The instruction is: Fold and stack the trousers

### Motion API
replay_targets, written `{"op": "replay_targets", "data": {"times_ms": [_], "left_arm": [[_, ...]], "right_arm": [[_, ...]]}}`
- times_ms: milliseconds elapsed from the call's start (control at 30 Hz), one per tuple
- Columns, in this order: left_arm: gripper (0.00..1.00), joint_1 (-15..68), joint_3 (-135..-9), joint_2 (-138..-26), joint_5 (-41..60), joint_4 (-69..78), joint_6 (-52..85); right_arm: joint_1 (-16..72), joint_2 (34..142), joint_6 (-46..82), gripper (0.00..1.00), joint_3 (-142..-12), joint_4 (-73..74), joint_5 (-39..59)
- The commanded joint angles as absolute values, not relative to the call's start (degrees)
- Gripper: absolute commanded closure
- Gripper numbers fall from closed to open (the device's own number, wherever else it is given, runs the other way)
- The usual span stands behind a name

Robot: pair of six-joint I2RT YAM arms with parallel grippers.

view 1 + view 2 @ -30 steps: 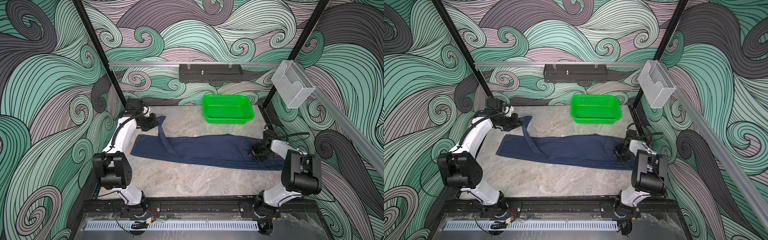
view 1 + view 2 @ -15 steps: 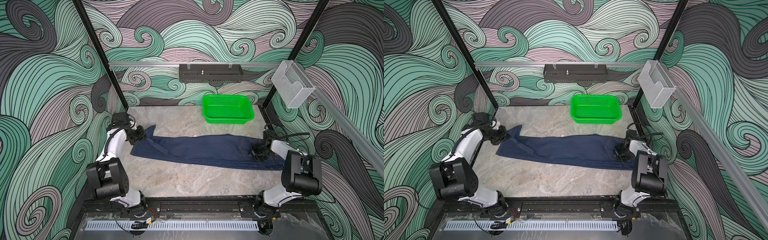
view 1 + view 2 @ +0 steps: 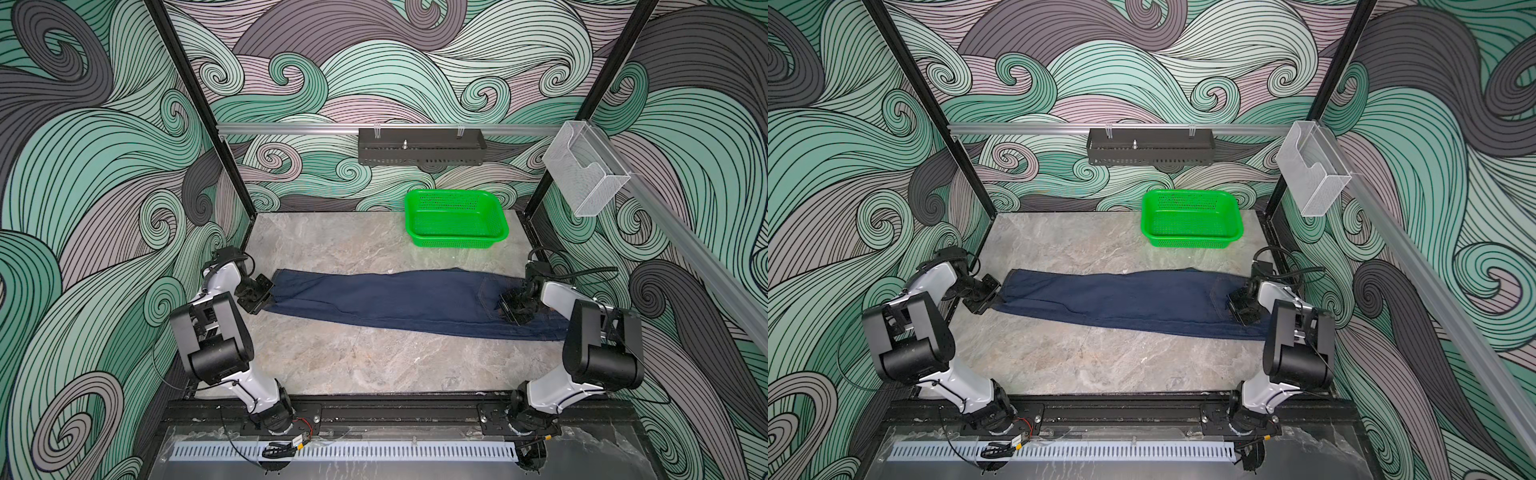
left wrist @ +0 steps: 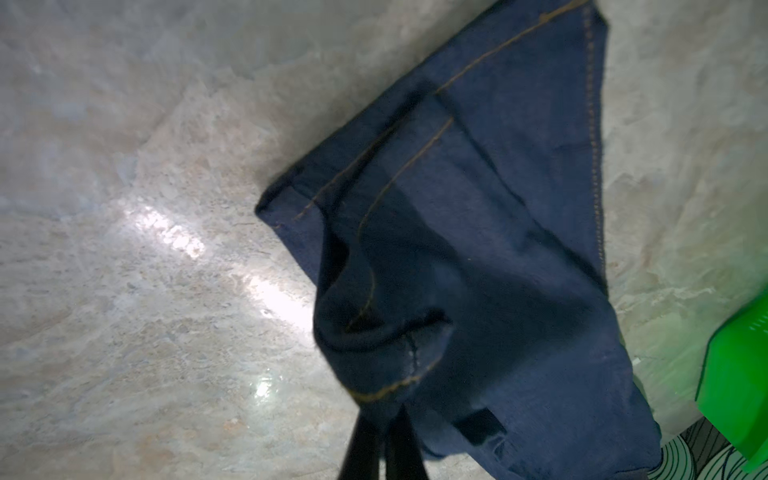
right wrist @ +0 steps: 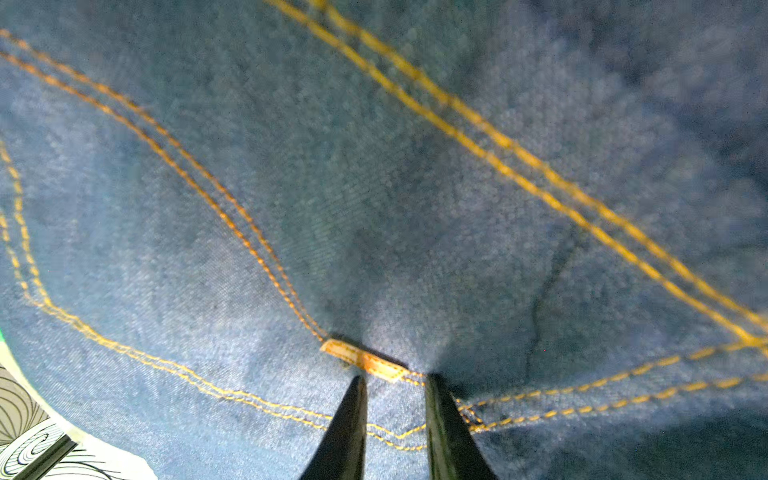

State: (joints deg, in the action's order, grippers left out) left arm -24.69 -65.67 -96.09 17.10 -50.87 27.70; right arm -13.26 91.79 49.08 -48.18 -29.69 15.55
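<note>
We see the trousers (image 3: 395, 297), dark navy denim, laid out long across the middle of the marble table (image 3: 353, 365), with the hems at the left and the waist at the right. The left gripper (image 3: 266, 296) is closed tight on a leg hem at the left end, the cloth bunched at its tips. The right gripper (image 5: 395, 382), its tips a narrow gap apart, rests on flat denim by a back pocket corner. We judge the denim heavy for cloth, limp yet thick, and not slippery. It will likely sag and drag if lifted by one point. Hems, waistband and stitched seams look the surest holds, taken at both ends together.
</note>
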Motion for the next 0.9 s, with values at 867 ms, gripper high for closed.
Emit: {"op": "replay_targets", "data": {"times_ms": [867], "left_arm": [[1.0,-25.8,-73.6,-106.2,23.8,-38.4,35.5]], "right_arm": [[-13.4,94.1,49.4,0.76,-48.3,-30.3,15.0]]}}
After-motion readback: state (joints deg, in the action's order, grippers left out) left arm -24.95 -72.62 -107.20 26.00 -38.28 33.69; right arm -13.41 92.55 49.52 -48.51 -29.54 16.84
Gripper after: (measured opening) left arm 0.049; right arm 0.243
